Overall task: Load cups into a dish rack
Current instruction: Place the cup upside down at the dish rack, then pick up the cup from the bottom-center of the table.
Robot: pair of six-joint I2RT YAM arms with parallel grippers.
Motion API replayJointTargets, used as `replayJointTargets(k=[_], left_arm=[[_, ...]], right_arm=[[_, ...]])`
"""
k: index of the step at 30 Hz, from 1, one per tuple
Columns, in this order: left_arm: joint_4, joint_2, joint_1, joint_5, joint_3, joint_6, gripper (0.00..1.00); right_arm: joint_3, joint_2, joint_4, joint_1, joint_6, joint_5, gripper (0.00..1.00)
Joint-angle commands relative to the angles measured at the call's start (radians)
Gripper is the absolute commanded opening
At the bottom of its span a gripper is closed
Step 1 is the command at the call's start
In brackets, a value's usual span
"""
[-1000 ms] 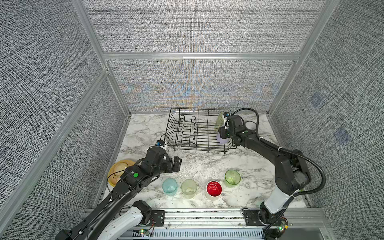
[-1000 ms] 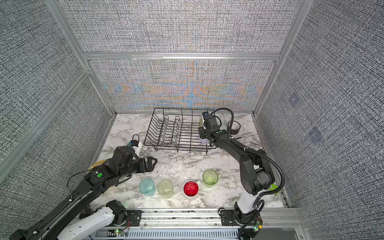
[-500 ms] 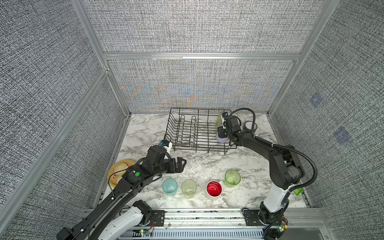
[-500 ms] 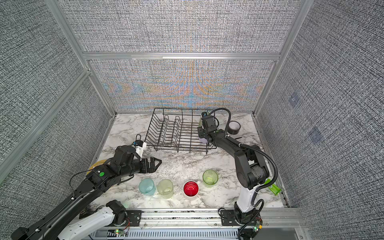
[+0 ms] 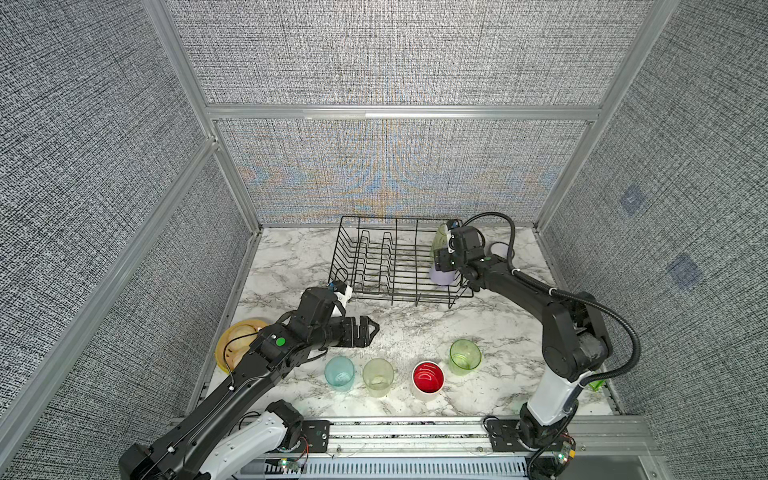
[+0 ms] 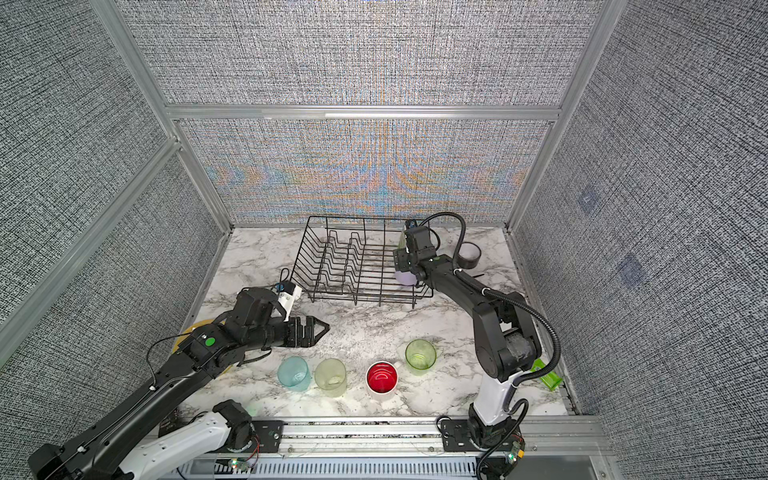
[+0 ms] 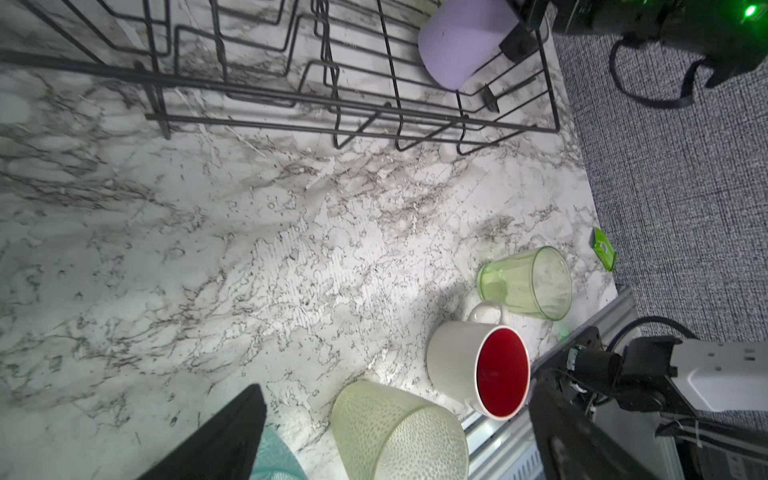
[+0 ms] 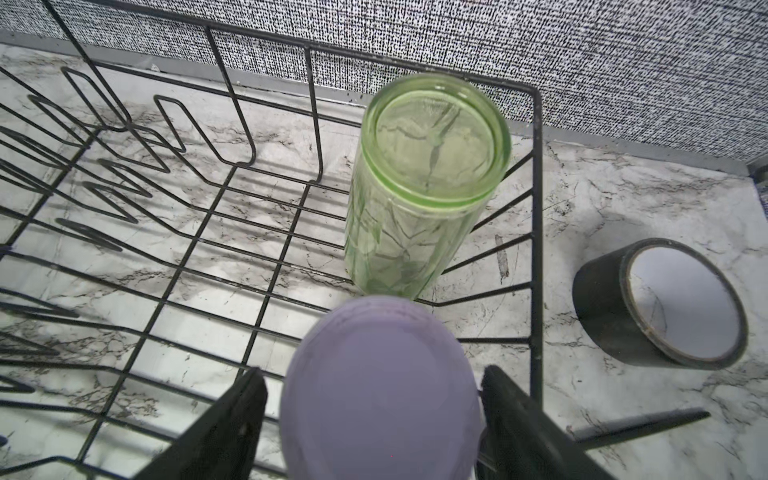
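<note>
- At the right end of the rack [image 5: 399, 291], mid-frame in both top views, the lilac cup [image 8: 378, 415] sits bottom up between the fingers of the right claw [image 8: 374, 372]
- That claw is spread around the cup, and a thin gap shows on one side
- Just beyond the lilac cup, in the rack's far right corner, the tall green cup [image 8: 419, 187] stands bottom up too
- Along the lower centre of the frame four cups stand mouth up on the tabletop [image 5: 415, 328], left to right: teal cup [image 5: 340, 373], yellow-green cup [image 5: 378, 376], white cup [image 5: 428, 377] with a red inside, short green cup [image 5: 465, 356]
- The left claw [image 5: 368, 332] hangs over bare tabletop between this row and the rack, up and slightly right of the teal cup, with its fingers wide apart and nothing between them
- A yellow plate [image 5: 232, 340] lies at lower left, partly under the left arm
- A black tape roll [image 6: 469, 254] lies right of the rack, near its wall
</note>
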Motion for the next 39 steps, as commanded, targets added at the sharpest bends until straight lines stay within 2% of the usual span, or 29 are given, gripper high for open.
replayJointTargets(k=[1, 9, 18, 22, 30, 34, 37, 39], left_arm=[[-0.018, 0.025, 0.0, 0.08, 0.008, 0.016, 0.99], [-0.073, 0.073, -0.016, 0.132, 0.031, 0.015, 0.93], [-0.224, 0.125, -0.089, 0.081, 0.114, 0.092, 0.82], [-0.313, 0.18, -0.131, 0.019, 0.155, 0.121, 0.81], [-0.391, 0.278, -0.153, -0.034, 0.172, 0.164, 0.73], [-0.373, 0.342, -0.164, 0.0, 0.172, 0.167, 0.63], [-0.354, 0.401, -0.181, 0.022, 0.179, 0.16, 0.52], [-0.358, 0.441, -0.191, 0.01, 0.188, 0.155, 0.49]], right_arm=[[0.003, -0.012, -0.025, -0.002, 0.009, -0.017, 0.82], [-0.025, -0.156, -0.092, -0.002, 0.032, -0.027, 0.83], [-0.2, -0.453, -0.171, -0.005, 0.07, -0.02, 0.87], [-0.303, -0.585, -0.206, -0.01, 0.081, -0.049, 0.87], [-0.449, -0.769, -0.305, -0.014, 0.108, -0.048, 0.87], [-0.507, -0.836, -0.325, -0.014, 0.136, -0.047, 0.87], [-0.542, -0.875, -0.326, -0.014, 0.156, -0.049, 0.87], [-0.557, -0.895, -0.329, -0.014, 0.169, -0.05, 0.87]])
